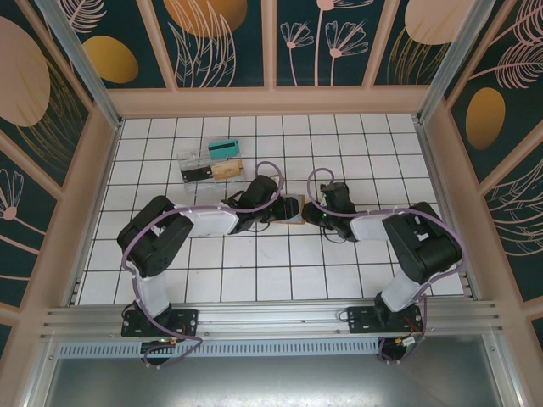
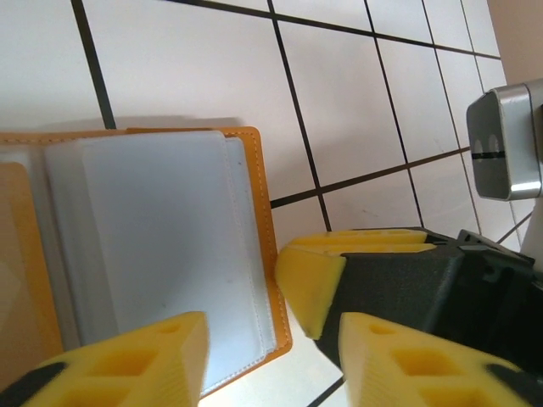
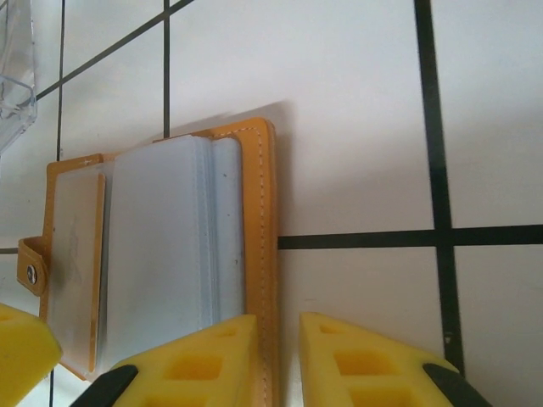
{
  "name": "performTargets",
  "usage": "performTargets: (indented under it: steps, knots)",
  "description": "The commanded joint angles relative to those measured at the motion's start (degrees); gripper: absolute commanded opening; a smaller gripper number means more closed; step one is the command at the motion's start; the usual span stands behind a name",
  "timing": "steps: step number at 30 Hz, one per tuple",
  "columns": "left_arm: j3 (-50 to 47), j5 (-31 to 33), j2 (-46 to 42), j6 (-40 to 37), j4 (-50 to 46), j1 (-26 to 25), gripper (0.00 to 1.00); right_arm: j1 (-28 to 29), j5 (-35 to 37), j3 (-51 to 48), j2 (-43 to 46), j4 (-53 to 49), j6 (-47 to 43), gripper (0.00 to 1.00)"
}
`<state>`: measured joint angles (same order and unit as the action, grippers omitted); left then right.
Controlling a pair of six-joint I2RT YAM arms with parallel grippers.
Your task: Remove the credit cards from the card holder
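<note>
I work on a table of square white tiles with dark grout lines (image 1: 254, 280); pale pinkish-beige beams (image 1: 271, 102) fence it on three sides; behind them stand dark teal wall panels printed with peach and gold leaves and flowers (image 1: 221, 42); my two bases are bolted to a silver aluminium rail (image 1: 271, 315) along the near edge. In the far half of the tiles, left of centre, sits a clear plastic tray holding teal, black and tan pieces (image 1: 210, 161), well apart from my fingers.

The small flat orange-brown leather-like card holder (image 3: 161, 254) lies open and flat near the middle of the table, between my two grippers; its pale blue-grey sleeves (image 2: 161, 237) face up; a stitched orange rim runs round them; a little strap with a metal snap (image 3: 32, 273) sticks out of one side.

My left gripper (image 2: 273, 343) is spread; one yellow fingertip (image 2: 127, 365) is over the sleeves, the other over bare tile, with a corner of the card holder in the gap. My right gripper (image 3: 278, 331) has its yellow fingertips close together with a narrow gap; the stitched rim runs into that gap; whether they pinch it I cannot tell.
</note>
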<state>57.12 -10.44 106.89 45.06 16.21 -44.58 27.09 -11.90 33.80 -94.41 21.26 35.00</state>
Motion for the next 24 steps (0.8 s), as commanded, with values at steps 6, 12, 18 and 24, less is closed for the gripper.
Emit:
performTargets:
  steps: [6, 12, 18, 24]
  knots:
    - [-8.76, 4.28, -8.36, -2.88, -1.68, 5.46, 0.28, 2.48, -0.82, -0.05, 6.11, 2.34, -1.00, 0.27]
    - [-13.00, 4.33, -10.40, -4.63, -0.24, 8.16, 0.13, 5.29, -1.49, 4.83, 5.16, -1.19, 0.13, 0.22]
    - [-13.89, 3.86, -9.07, -5.19, 1.79, 8.56, 0.10, 6.96, -3.39, 9.14, 1.12, -3.03, 2.06, 0.16]
    - [-13.01, 3.57, -4.92, -5.51, 2.36, 8.76, 0.10, 7.80, -5.05, 12.18, -2.94, -3.99, 3.20, 0.16]
